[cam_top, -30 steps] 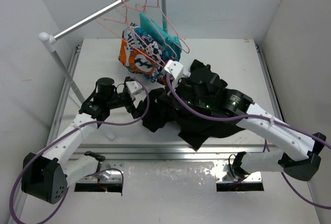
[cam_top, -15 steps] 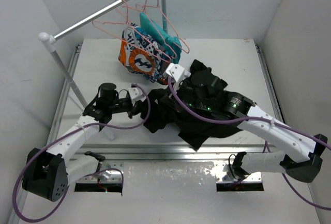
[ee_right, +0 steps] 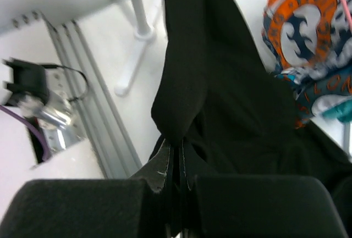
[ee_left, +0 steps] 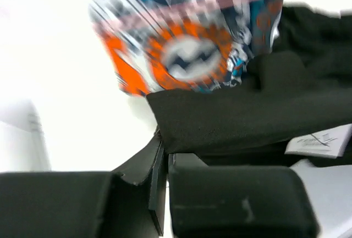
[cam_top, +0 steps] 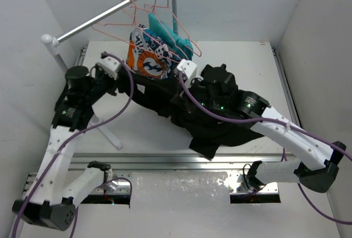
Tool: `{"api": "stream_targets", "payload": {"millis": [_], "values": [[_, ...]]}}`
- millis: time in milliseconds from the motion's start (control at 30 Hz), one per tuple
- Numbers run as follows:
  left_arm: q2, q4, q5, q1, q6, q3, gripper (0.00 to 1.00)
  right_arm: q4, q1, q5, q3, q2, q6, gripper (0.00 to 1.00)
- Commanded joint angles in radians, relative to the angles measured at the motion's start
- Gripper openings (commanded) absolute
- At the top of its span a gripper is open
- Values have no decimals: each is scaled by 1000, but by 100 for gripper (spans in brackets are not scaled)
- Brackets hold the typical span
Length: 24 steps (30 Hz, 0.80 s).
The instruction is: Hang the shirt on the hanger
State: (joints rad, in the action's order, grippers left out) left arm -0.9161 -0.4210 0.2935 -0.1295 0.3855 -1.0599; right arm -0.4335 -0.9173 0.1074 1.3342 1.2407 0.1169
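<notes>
While left claw (ee_left: 164, 155) and right claw (ee_right: 175, 164) each pinch the shirt (cam_top: 203, 134), its white label (ee_left: 320, 142) — blurred — is unreadable.

Clothes rail (cam_top: 104, 17) with two garments, above a white table (cam_top: 242, 56).
An orange-white-blue patterned garment (cam_top: 147, 62) hangs from the silver rail, with a teal garment (cam_top: 165, 32) touching it just behind. The rail's white post (cam_top: 107, 131) meets the table at left, near the aluminium strip (cam_top: 165, 161) along the front edge.
</notes>
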Motion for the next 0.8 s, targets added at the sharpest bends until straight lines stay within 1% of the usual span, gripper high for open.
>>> {"api": "stream_targets", "payload": {"millis": [0,33,67,100,167,200,233,300,333,367,433,467,533,567,667,700,733,767], "values": [[74,-231,-125,8,85,-136,0,24,9,70,53,-26,43,0],[72,-260,-116,8,88,-149,0,16,12,68,37,-26,61,0],[66,-287,-110,8,82,-149,0,15,17,63,-11,-27,69,0],[50,-332,-103,8,79,-138,0,15,41,63,-41,-32,82,0],[11,-363,-67,7,66,-85,0,38,86,121,-146,-34,142,0],[-6,-374,-53,8,58,-62,0,50,136,155,-176,-26,161,0],[-24,-372,-31,7,49,-42,0,67,156,196,-203,-15,182,0],[-88,-354,-17,7,23,9,0,59,188,180,-234,14,176,16],[-108,-345,-7,7,12,23,0,40,198,166,-221,54,161,34],[-147,-329,-5,7,0,28,0,27,210,166,-204,71,158,49],[-170,-308,-2,7,-13,35,0,6,213,204,-143,97,121,73],[-176,-286,2,7,-19,40,0,13,213,278,-124,92,109,77],[-176,-260,12,7,-22,58,0,42,212,348,-71,74,63,88],[-179,-239,13,7,-23,61,0,48,212,385,-49,66,49,89],[-207,-216,4,7,-22,72,0,91,212,420,45,66,-3,89],[-217,-211,4,7,-23,74,0,95,210,432,74,78,-13,88],[-236,-203,6,7,-26,77,0,93,212,446,158,121,-20,87],[-245,-197,7,7,-27,78,0,85,212,455,215,155,-26,81]]}}
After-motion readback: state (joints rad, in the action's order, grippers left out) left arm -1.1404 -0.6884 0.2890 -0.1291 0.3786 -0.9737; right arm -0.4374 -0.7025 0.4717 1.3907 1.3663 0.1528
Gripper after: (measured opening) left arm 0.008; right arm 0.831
